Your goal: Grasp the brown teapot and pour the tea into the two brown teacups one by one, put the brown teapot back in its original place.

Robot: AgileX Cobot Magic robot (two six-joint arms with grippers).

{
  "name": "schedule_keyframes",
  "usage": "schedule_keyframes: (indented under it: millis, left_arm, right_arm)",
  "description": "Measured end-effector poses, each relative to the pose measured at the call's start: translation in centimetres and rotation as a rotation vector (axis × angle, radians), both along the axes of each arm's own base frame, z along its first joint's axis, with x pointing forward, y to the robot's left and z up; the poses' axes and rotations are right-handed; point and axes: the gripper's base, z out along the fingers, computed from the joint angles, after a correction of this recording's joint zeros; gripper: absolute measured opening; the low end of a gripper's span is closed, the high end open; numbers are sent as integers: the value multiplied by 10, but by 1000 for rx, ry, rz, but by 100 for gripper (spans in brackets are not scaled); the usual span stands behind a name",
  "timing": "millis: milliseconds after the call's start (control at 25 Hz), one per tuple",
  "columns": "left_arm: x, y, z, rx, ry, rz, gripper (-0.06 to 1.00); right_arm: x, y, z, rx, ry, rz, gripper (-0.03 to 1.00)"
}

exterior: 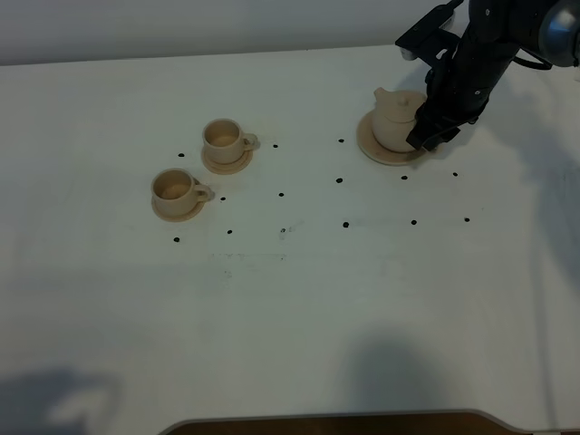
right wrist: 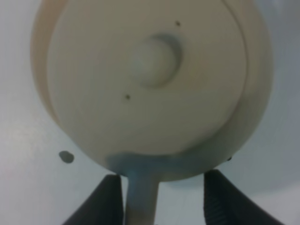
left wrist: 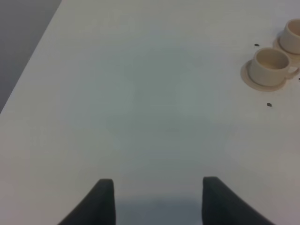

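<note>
One brown teapot [exterior: 394, 120]; two brown teacups [exterior: 222, 140] [exterior: 172, 187]; three saucers [exterior: 228, 167] [exterior: 178, 216] [exterior: 370, 145].

The right arm [exterior: 471, 54] slants down from behind the brown teapot [exterior: 396, 118], and the dark right hand [exterior: 426, 136] sits low at the teapot's handle side. Its fingers [right wrist: 220, 201] stand parted, straddling the handle, with one just beside it. The left hand [left wrist: 158, 201] hangs above the counter [left wrist: 140, 93], fingers spread.
</note>
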Motion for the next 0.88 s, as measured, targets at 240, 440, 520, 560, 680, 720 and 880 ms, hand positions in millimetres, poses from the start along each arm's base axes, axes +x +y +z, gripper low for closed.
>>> schedule_keyframes:
  millis: [240,440,520,560,680,720,880]
  left_arm:
    - [0,0,0,0,0,0,44]
    - [0,0,0,0,0,0,44]
    - [0,0,0,0,0,0,44]
    - [0,0,0,4,1,-3,44]
    - [0,0,0,0,0,0,44]
    - [0,0,0,0,0,0,44]
    - [0,0,0,4,1,-3,44]
  right_arm:
    - [3,1,3,0,3,2,35]
    - [3,0,1,-5,15,3,29]
    - [3,0,1,-6,14,3,25]
    - [3,0,1,-6,14,3,22]
    - [3,0,-2,-9,26,4,14]
    - [3,0,-4,-11,31,4,10]
    - [4,1,-7,-2,41,0,10]
